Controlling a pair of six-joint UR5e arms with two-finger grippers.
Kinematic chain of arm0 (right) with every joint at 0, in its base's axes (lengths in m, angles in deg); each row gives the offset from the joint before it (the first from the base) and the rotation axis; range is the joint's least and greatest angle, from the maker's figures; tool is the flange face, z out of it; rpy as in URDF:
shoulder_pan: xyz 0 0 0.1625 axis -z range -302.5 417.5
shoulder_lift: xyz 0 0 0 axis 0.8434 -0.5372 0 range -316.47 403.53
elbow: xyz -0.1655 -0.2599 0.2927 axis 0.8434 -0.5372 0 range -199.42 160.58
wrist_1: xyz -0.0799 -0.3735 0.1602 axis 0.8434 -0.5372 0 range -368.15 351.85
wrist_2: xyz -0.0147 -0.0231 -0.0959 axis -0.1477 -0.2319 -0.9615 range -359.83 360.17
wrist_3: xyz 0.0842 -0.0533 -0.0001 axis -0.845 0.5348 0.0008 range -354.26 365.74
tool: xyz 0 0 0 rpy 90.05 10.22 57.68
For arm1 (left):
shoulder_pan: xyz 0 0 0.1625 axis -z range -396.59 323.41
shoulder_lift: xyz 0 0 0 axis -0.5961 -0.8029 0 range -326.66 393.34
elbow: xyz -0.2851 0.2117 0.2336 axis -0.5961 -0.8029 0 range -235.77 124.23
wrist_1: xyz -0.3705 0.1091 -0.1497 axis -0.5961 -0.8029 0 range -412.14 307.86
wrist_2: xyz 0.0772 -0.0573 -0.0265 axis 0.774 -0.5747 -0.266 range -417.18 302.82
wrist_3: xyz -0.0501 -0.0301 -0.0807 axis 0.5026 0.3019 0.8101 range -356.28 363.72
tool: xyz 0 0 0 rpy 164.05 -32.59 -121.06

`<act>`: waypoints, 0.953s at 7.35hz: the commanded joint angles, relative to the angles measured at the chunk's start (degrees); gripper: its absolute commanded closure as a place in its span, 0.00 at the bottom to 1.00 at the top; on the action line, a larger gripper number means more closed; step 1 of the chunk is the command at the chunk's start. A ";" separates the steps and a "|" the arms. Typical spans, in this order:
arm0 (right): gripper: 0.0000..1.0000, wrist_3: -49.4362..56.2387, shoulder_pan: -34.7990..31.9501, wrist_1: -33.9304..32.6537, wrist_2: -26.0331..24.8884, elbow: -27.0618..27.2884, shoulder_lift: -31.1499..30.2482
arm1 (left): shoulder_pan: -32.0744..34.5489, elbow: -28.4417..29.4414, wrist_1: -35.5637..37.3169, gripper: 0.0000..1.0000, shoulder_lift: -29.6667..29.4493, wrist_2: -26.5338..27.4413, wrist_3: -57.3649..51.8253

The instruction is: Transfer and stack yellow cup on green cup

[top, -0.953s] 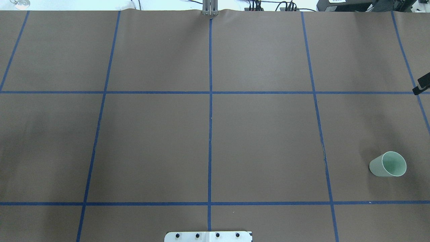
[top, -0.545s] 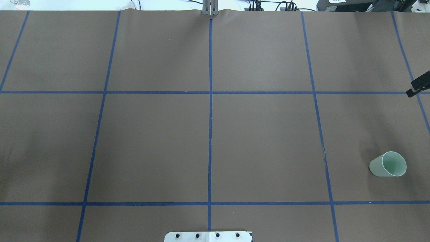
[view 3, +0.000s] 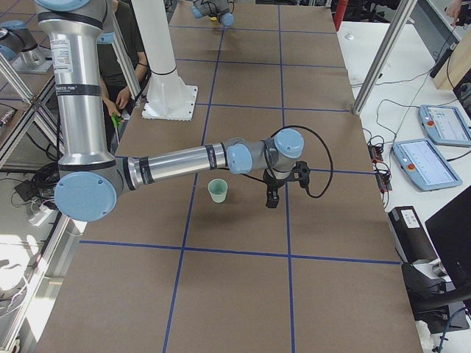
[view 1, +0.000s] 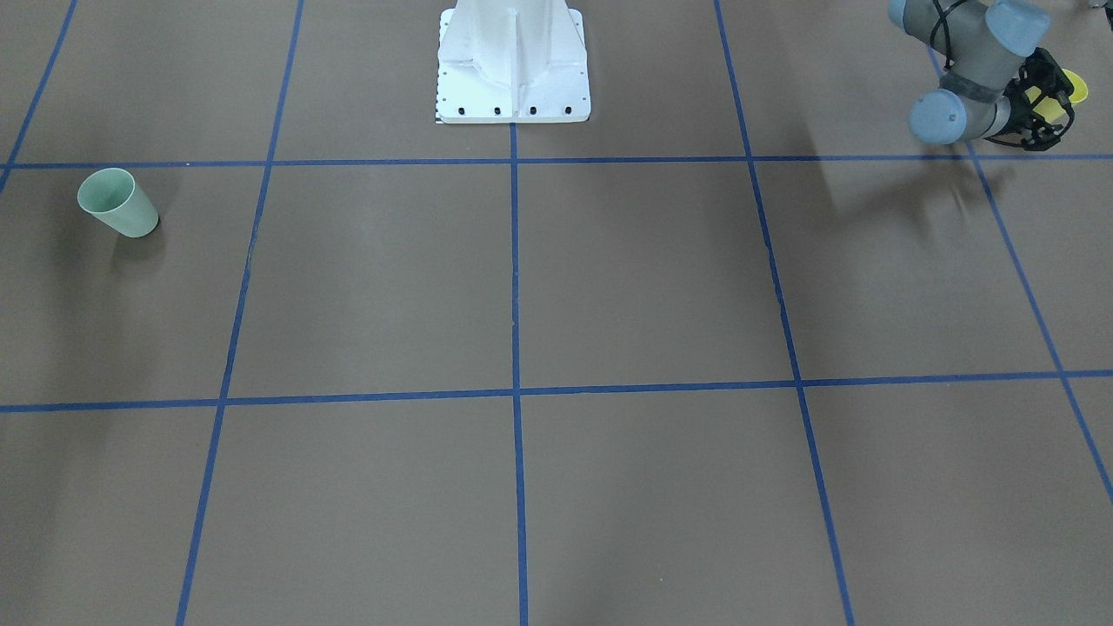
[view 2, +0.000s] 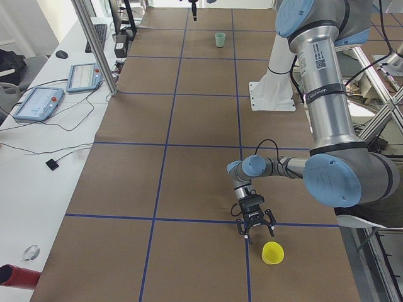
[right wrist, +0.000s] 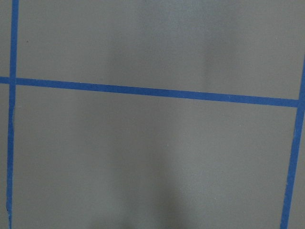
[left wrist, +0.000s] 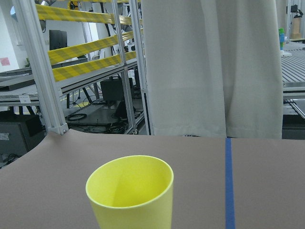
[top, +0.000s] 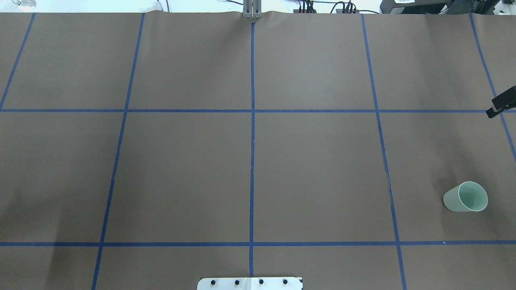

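Plainly, the yellow cup (view 2: 272, 253) stands upright on its narrow base, with its long axis vertical and its open mouth pointing up. It sits at the left end of the table (top: 314, 169), on the robot's side. The left wrist view shows a blue tape line (left wrist: 228, 181) just beside it. It is bright, plain plastic, tapered to a wider rim, with no handle. The green cup (top: 465, 196) is pale mint and the same shape. It also stands mouth up, at the right end and well apart from the yellow one.

The left gripper (view 2: 254, 230) hangs low just beside the yellow cup with its fingers spread wide. It grasps nothing and is clear of the cup. The right gripper (view 3: 271, 200) points down at the table near the green cup without touching it. Its fingers are spread wide.
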 commanded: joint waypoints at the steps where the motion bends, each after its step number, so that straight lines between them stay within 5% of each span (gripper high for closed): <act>1: 0.00 -0.01 0.15 0.00 0.02 -0.04 -0.09 | -2.93 3.09 -1.56 0.01 -0.10 -2.45 2.50; 7: 0.00 -0.09 0.15 0.00 0.10 0.93 -0.09 | -3.82 9.52 -4.47 0.01 -0.01 -2.63 2.77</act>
